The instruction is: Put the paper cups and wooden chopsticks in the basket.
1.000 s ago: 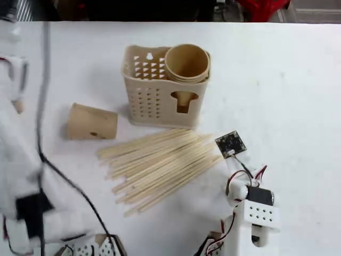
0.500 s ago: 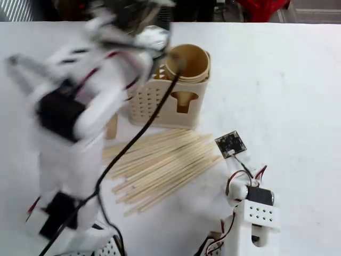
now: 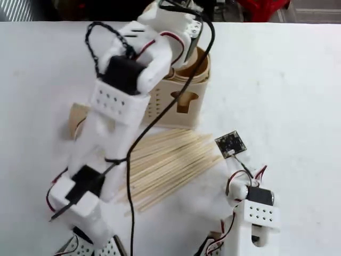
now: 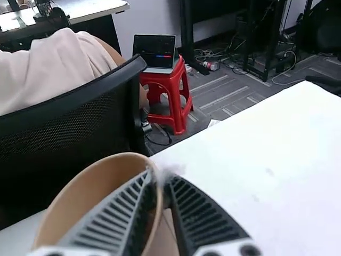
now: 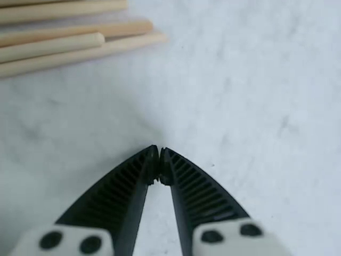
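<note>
My left hand [image 4: 160, 175], holding a paper cup by its rim, hangs above the beige perforated plastic basket [image 3: 192, 114]; the toppled brown paper cup [image 3: 78, 116] lies beside it.

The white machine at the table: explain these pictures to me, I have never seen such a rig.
It is two small white robot arms at a table, each ending in a two-fingered gripper. The high view looks down from a fixed camera. The other two come from cameras on the wrists, so each shows its own gripper close up. On the table are a basket with a cup in it, loose chopsticks in front, and a second cup on its side, partly hidden by the left arm. That arm stretches over the basket; the left gripper is shut on the rim of the cup, holding it. The right arm sits low by the chopsticks' ends, the right gripper shut over bare table, empty.
</note>
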Controlling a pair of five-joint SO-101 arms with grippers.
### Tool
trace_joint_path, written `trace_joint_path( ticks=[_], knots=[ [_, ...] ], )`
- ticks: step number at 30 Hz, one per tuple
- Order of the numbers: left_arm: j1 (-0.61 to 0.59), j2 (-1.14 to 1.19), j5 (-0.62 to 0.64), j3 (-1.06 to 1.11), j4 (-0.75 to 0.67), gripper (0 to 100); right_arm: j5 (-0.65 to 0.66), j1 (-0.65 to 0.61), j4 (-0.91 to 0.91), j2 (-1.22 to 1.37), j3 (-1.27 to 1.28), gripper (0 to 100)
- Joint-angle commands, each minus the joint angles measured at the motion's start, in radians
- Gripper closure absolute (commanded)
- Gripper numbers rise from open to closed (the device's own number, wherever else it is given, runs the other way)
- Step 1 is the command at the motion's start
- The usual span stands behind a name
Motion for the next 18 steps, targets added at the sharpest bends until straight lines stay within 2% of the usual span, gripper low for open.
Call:
trace_joint_path(
  ticks=[1, 8, 13, 18],
  knots=[
    [0.012, 0.044, 0.018, -0.015, -0.031, 98, -0.006, 0.001, -0.015, -0.013, -0.008, 98.1],
    [0.012, 0.067, 0.012, -0.009, -0.025, 97, -0.006, 0.001, -0.016, -0.013, -0.008, 98.1],
    [0.024, 0.058, -0.025, -0.015, -0.002, 86, -0.006, 0.001, -0.016, -0.013, -0.008, 98.1],
    [0.061, 0.056, -0.064, -0.061, 0.014, 88, -0.006, 0.001, -0.016, -0.013, -0.008, 98.1]
  ],
)
